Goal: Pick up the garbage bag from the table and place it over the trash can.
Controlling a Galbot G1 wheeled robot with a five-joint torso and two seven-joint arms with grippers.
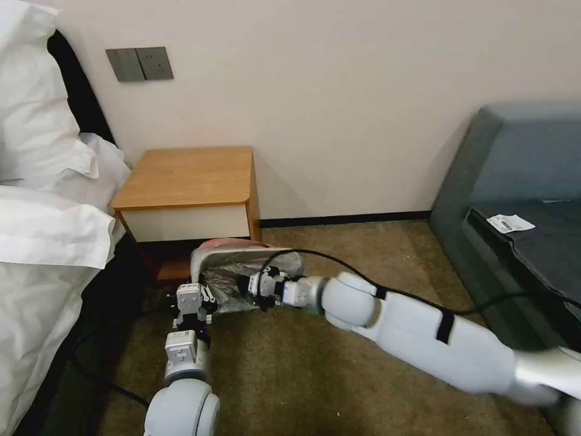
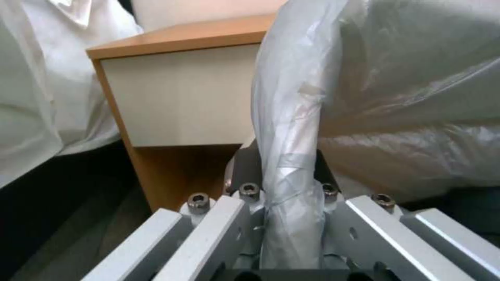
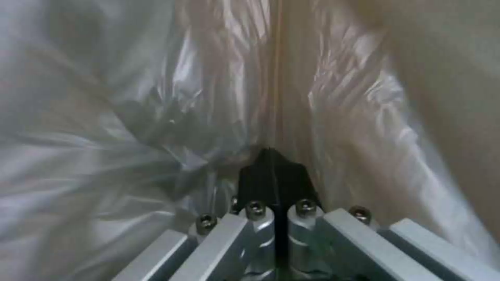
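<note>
Low over the carpet [image 1: 290, 369], just in front of the table [image 1: 187, 175], both grippers hold the garbage bag [image 1: 242, 272] stretched between them. Nearest, the left gripper [image 1: 192, 297] has its jaws clamped on a gathered fold of the grey plastic, as the left wrist view shows. Beside it, the right gripper [image 1: 257, 284] reaches in from the right, its jaws pressed together on a thin sheet of the bag. The bag hangs open with its grey-white rim uppermost, off the table top. The picking-up looks done; I judge the step in hand is spreading the mouth over the trash can, which I cannot make out beneath the plastic. The next move likely calls for drawing the rim wide and lowering it evenly. Behind stand a bed [image 1: 42, 242] to the left, a dark sofa [image 1: 520, 194] to the right and the pale wall [image 1: 339, 91].
</note>
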